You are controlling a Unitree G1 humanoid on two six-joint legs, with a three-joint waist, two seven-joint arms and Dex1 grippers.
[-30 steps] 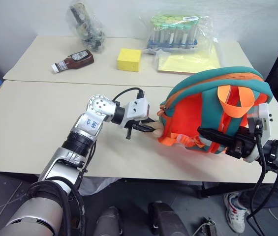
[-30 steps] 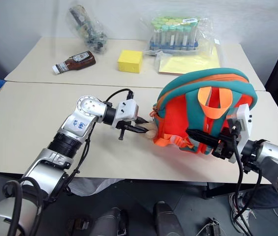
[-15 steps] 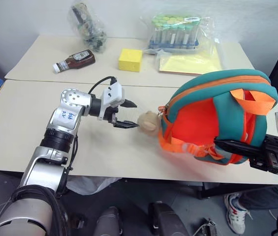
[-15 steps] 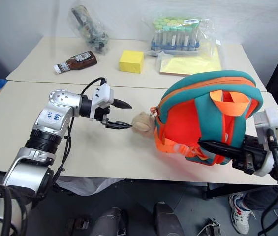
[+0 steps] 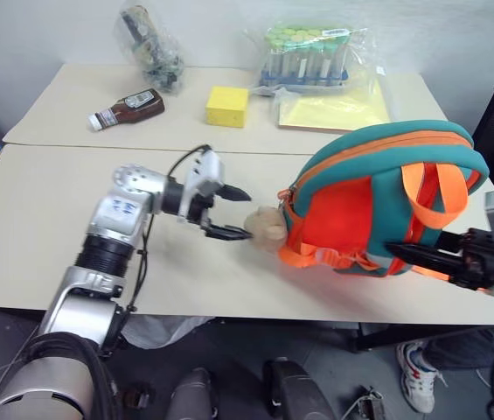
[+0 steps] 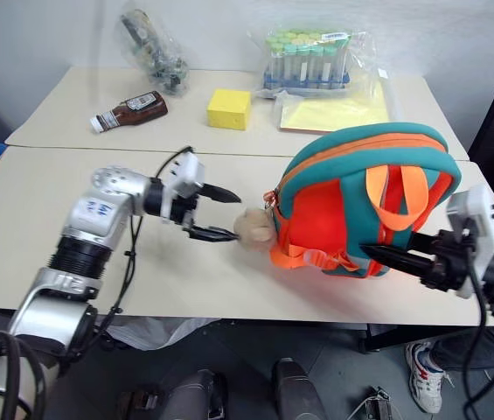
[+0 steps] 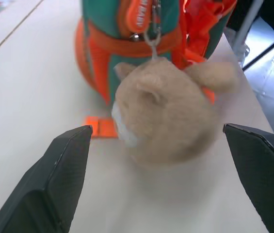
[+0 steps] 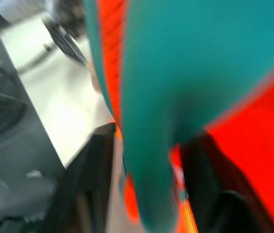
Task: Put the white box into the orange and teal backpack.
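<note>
The tabletop (image 5: 37, 219) carries the backpack (image 5: 378, 197), standing on its near right part. My right pincer (image 5: 417, 255) reaches in from the right, fingers parted around a teal strap at the backpack's base. My left pincer (image 5: 229, 212) is released, its black fingers (image 7: 59, 174) spread wide around the plush toy (image 5: 264, 226) hanging at the backpack's left.
</note>
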